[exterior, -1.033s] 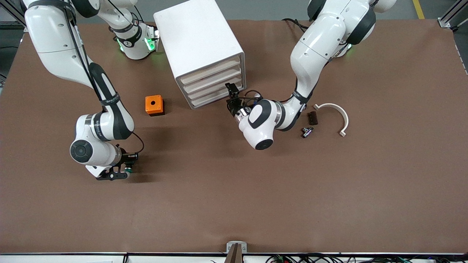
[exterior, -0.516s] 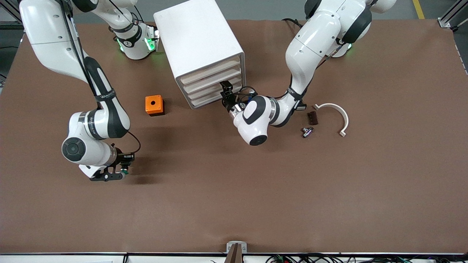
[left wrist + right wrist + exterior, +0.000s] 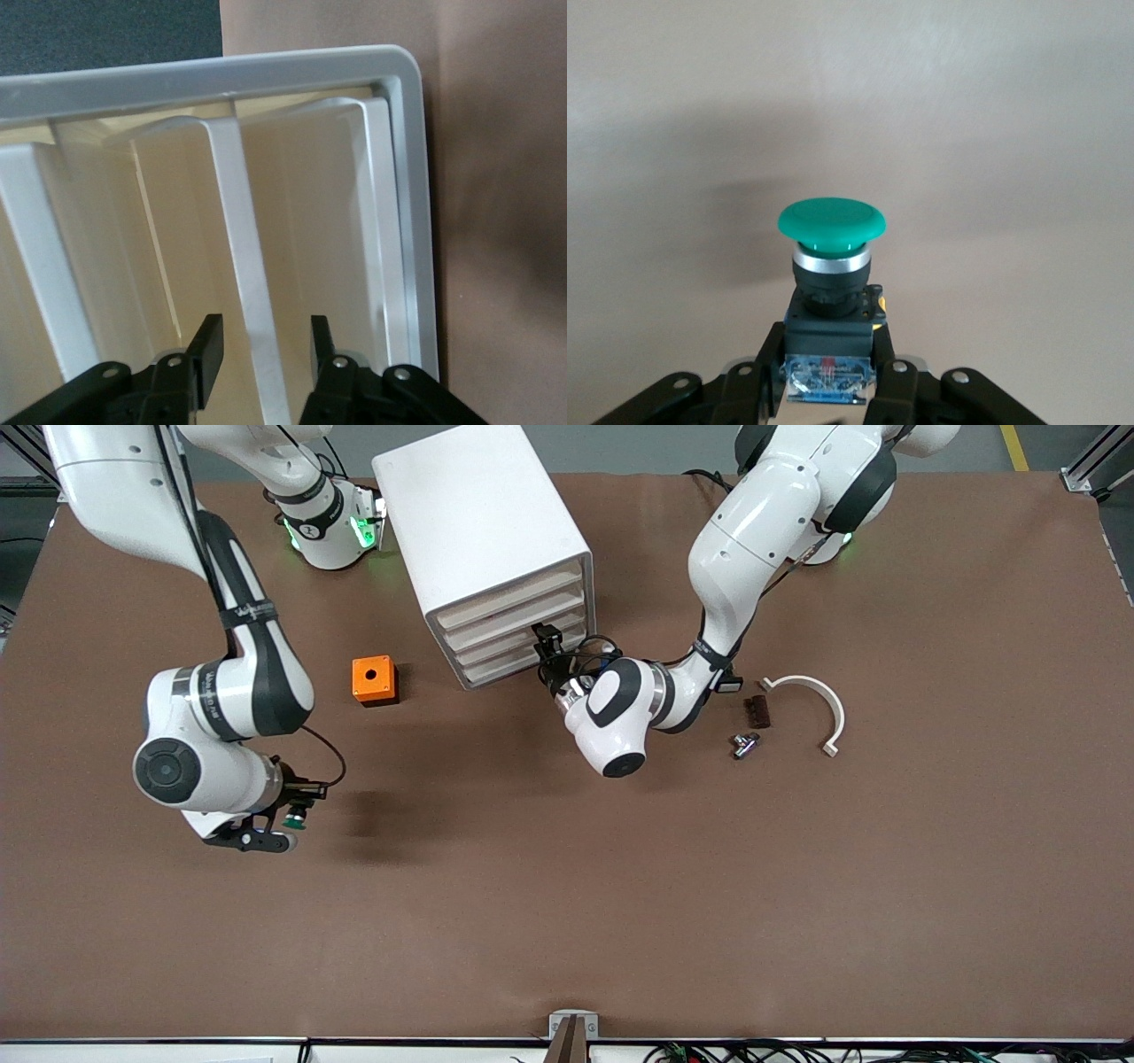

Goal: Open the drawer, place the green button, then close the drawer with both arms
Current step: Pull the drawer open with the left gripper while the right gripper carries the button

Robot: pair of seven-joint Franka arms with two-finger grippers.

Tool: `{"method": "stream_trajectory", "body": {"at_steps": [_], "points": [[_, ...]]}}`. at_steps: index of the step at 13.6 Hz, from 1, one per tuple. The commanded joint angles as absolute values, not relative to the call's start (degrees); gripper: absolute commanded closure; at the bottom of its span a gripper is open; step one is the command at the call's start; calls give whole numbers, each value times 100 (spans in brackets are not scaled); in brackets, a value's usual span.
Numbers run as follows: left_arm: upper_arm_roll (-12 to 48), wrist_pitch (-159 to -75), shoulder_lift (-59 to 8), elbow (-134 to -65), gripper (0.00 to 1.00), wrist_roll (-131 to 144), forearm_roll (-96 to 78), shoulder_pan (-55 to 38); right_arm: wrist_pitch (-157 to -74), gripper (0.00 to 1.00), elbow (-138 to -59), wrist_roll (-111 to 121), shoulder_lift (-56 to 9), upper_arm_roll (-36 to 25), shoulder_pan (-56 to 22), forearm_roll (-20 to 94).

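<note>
Front view: you have all four drawers flush in the cabinet point(image 3: 483, 540), so nothing is opened yet; the left gripper point(image 3: 551, 657) sits at a lower drawer point(image 3: 518, 657) front, and the right gripper point(image 3: 283, 825) hangs over bare table point(image 3: 620, 886) toward the right arm's end.
Left wrist view: your fingers point(image 3: 205, 350) straddle the drawer's raised lip, a gap showing on both sides, not clamped.
Right wrist view: the button point(image 3: 831, 266) is clamped by its body, cap outward, lifted off the table.
Left to do: pull, place, close.
</note>
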State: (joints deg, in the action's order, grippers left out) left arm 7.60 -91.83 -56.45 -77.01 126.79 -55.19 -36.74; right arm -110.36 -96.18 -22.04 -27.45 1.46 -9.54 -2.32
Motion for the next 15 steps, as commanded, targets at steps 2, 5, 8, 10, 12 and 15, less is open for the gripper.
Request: {"method": "stream_trajectory", "body": {"at_steps": [2,5,8,10,12,15], "points": [[712,-9237,-5722,-7585,76,12806,-5625,-3779,-10565,79,-9554,-3679,-2444,114,-1615,-343],[703,-9237,-5722,-7594,100,12806,-5625,-3762,-10214,79,-9256,-4900,-2417,132,-2230,-334],[668,-9229,-5704,-7594,100,12806,-5616,-3631,-10125,80,-9079,-6341,-2426,149,-2723,-247],[668,-9229,-5704,-7576,100,12814,-5616,-3341,-10142,81,-8948,-7036,-2417,158,-2900,-2],[659,-9229,-5669,-7559,100,12806,-5616,-3147,-10143,84,-8772,-7355,-2417,158,-2909,359],[659,-9229,-5643,-7541,100,12806,-5625,-2831,-10195,84,-8622,-8179,-2434,158,-2935,667]]}}
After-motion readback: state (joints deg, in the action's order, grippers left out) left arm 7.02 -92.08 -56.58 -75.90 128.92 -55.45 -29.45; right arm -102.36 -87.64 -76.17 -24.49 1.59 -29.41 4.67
